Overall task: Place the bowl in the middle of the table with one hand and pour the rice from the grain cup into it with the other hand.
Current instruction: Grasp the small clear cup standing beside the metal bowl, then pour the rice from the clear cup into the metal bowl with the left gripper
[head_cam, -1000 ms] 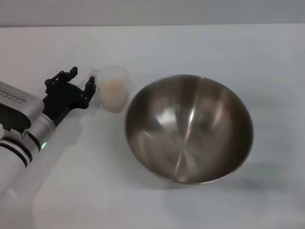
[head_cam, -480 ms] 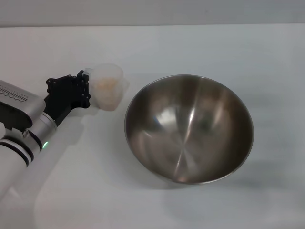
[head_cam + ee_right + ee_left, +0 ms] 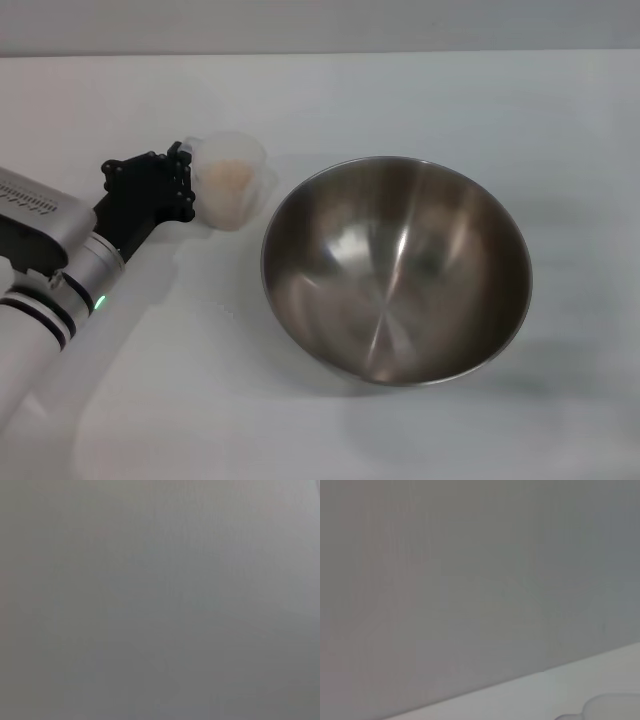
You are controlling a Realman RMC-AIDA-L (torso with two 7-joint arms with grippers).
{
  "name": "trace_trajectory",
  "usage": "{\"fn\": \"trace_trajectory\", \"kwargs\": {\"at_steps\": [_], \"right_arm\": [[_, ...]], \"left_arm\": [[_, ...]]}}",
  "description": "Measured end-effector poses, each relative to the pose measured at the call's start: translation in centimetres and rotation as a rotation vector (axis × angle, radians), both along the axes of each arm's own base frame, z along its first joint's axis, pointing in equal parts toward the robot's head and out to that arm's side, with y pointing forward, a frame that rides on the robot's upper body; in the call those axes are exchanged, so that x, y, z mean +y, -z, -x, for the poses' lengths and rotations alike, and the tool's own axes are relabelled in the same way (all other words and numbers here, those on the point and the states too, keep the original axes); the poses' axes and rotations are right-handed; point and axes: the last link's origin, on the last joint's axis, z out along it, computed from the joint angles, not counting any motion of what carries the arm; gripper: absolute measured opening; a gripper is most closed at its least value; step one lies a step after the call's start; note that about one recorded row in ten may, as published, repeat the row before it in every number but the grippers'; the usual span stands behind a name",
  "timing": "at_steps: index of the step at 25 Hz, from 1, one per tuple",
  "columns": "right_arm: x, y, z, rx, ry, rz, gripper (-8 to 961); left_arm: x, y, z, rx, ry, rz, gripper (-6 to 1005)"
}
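The grain cup (image 3: pixel 232 180), translucent and frosted, stands on the white table (image 3: pixel 450 100) just left of the bowl, with pale rice (image 3: pixel 228 176) inside it. My left gripper (image 3: pixel 184 170) is shut on the cup's side handle tab, reaching in from the left. The large steel bowl (image 3: pixel 400 270) sits near the table's middle, upright, with no rice in it. The left wrist view shows a grey wall, a strip of table and a pale rounded edge (image 3: pixel 612 706) that may be the cup. My right gripper is out of view.
The left arm (image 3: pixel 50 280) lies across the table's front left corner. The bowl's rim (image 3: pixel 268 240) stands a short way from the cup. The right wrist view shows only plain grey.
My left gripper's fingers, open beside the cup one second ago, have closed on its handle tab. The cup has shifted slightly to the left. The bowl has not moved.
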Motion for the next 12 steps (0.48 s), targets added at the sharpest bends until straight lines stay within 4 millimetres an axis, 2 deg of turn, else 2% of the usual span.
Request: {"fn": "trace_trajectory", "kwargs": {"at_steps": [9, 11, 12], "right_arm": [[0.0, 0.1, 0.2, -0.003, -0.012, 0.003, 451], [0.1, 0.1, 0.3, -0.003, -0.014, 0.002, 451], [0.2, 0.0, 0.3, -0.002, -0.016, 0.001, 451]], "left_arm": [[-0.9, -1.6, -1.3, -0.016, 0.114, -0.154, 25], [-1.5, -2.0, -2.3, 0.041, 0.191, -0.237, 25], [-2.3, -2.1, -3.3, 0.124, 0.274, -0.311, 26]]}}
